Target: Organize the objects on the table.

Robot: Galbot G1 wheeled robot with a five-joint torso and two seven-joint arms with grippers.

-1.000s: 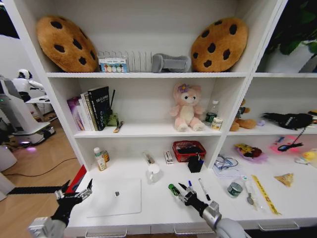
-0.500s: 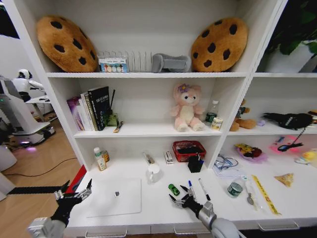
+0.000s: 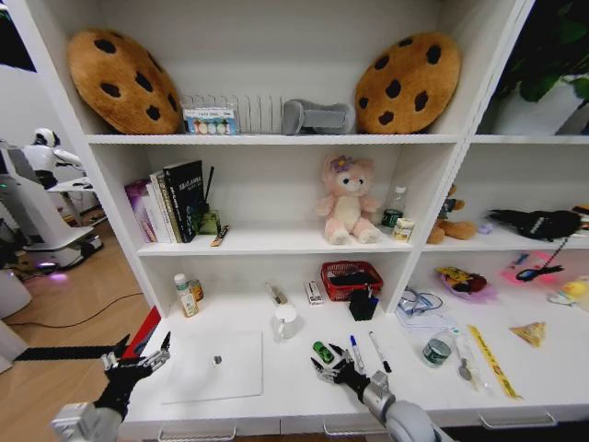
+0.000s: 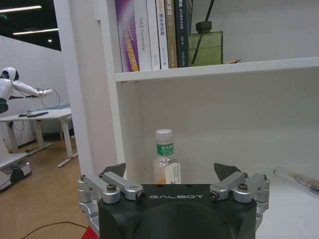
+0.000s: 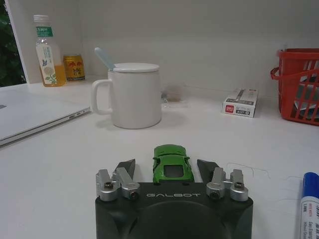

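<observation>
A tiny green toy car (image 5: 172, 162) lies on the white table (image 3: 294, 391) between the spread fingers of my right gripper (image 5: 167, 168), which is open around it without clamping. From the head, the right gripper (image 3: 333, 363) sits just in front of the car (image 3: 322, 352). Two marker pens (image 3: 356, 353) (image 3: 378, 351) lie to its right, and a green-lidded jar (image 3: 436, 351) stands farther right. The silver laptop (image 3: 217, 365) lies shut at the left. My left gripper (image 3: 138, 359) hangs open off the table's left end, also seen as the left gripper (image 4: 171, 172).
A white lidded mug (image 5: 133, 94) stands just beyond the car. A drink bottle (image 3: 185, 296) and a can (image 5: 74, 67) stand at the back left, a red basket (image 3: 351, 279) and a small box (image 5: 240, 102) at the back. Shelves rise over the table.
My right gripper has shifted left and closed in on the green car, so that the car lies between its fingers. The car and the left arm have not moved.
</observation>
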